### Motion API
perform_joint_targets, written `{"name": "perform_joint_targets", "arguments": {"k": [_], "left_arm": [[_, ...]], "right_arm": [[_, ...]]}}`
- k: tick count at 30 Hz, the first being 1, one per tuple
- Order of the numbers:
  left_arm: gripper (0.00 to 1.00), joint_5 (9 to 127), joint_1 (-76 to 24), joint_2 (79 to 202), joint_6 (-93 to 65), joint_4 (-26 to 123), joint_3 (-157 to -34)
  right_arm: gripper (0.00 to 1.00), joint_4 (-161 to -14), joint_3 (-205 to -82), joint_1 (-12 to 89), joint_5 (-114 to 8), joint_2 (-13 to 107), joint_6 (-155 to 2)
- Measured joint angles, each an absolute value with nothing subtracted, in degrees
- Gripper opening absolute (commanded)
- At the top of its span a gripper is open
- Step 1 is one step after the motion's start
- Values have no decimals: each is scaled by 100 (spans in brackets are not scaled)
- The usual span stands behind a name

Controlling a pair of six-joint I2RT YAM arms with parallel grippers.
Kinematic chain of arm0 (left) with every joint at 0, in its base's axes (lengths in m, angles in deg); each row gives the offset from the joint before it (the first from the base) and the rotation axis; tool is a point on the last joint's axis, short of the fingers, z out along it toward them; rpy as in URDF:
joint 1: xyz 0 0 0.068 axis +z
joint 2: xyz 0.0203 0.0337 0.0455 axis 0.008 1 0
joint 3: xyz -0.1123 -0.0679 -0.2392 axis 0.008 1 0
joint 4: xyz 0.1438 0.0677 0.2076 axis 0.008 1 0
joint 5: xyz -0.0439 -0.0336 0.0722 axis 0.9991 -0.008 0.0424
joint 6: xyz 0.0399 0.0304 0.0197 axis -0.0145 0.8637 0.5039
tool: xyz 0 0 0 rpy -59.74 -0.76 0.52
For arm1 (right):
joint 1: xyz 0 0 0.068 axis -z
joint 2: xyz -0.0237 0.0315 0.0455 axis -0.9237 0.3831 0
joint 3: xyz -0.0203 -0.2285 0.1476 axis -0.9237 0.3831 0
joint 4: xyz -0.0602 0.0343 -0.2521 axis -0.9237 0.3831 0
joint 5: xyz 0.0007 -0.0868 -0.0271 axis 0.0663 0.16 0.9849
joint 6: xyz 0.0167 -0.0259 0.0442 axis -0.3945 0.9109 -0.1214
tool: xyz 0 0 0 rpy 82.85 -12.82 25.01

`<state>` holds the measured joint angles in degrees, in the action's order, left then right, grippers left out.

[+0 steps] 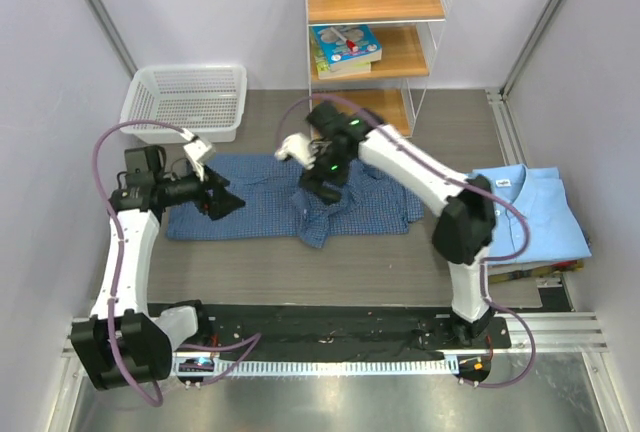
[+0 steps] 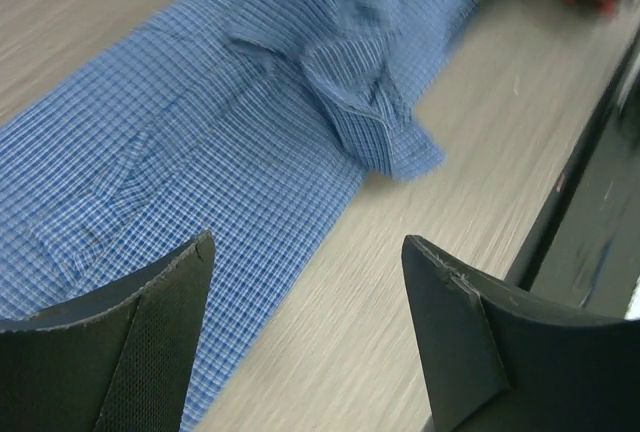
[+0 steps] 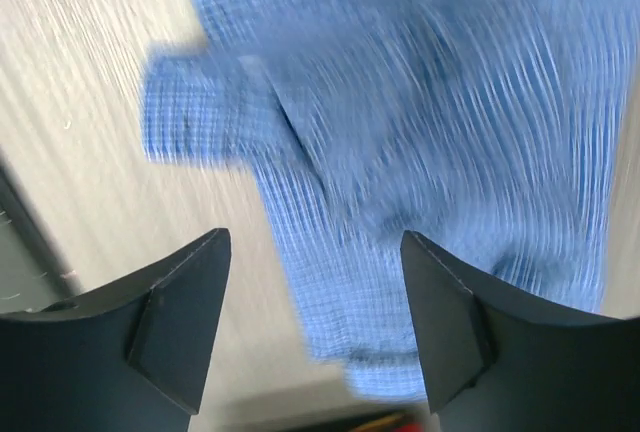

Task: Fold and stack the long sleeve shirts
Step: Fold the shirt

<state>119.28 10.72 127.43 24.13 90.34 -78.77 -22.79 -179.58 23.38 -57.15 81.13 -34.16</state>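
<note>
The left jaws and right jaws are both gaping wide, hovering over the dark blue fine-checked cloth shirt lying on the wood-grain counter.

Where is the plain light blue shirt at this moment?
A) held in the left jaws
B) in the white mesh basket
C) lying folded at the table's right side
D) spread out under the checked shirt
C: the light blue shirt lies folded at the right side of the table, apart from the checked shirt spread mid-table.
</note>
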Motion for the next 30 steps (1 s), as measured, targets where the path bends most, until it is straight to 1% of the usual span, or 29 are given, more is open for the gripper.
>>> {"name": "perform_joint_targets", "arguments": {"k": [1,3,5,6,9,10,13,16,20,24,27,28,29,30], "left_arm": [[77,11882,928,12791,2787,9189,-7877],[76,11684,567,12931,3641,9478,-7877],[76,11325,-17,13112,4408,9663,-7877],[76,11187,-305,13184,4697,9698,-7870],[77,10538,-1435,13335,5591,9585,-7792],[78,10333,-1789,13383,5903,9550,-7785],[79,9834,-2510,13630,6793,9381,-7785],[79,9456,-2875,14085,7693,9309,-7785],[77,9135,-3048,14664,8583,9371,-7794],[74,8956,-3077,15084,8778,9325,-7794],[70,8868,-3074,15267,8695,9078,-7796],[63,8844,-3074,15318,8662,8988,-7796],[59,8823,-3074,15366,8631,8916,-7796],[48,8814,-3074,15425,8548,8866,-7809]], "right_arm": [[69,-2321,-17761,2618,-5922,7892,-3524],[61,-2502,-17280,3260,-6401,7420,-3762],[57,-2633,-16917,3855,-6737,7181,-3987],[57,-2681,-16804,4008,-6853,7160,-4053],[54,-2933,-16351,4200,-7251,7227,-4365],[54,-2979,-16240,4198,-7358,7291,-4457],[54,-3095,-16104,4198,-7634,7463,-4699],[54,-3219,-16102,4226,-7826,7527,-4898],[55,-3337,-16111,4377,-7948,7525,-5065],[55,-3379,-16111,4482,-7964,7525,-5130],[55,-3385,-16111,4517,-7966,7525,-5167],[55,-3385,-16111,4515,-7970,7525,-5174],[55,-3385,-16111,4515,-7972,7525,-5180],[55,-3385,-16111,4513,-7972,7525,-5187]]}}
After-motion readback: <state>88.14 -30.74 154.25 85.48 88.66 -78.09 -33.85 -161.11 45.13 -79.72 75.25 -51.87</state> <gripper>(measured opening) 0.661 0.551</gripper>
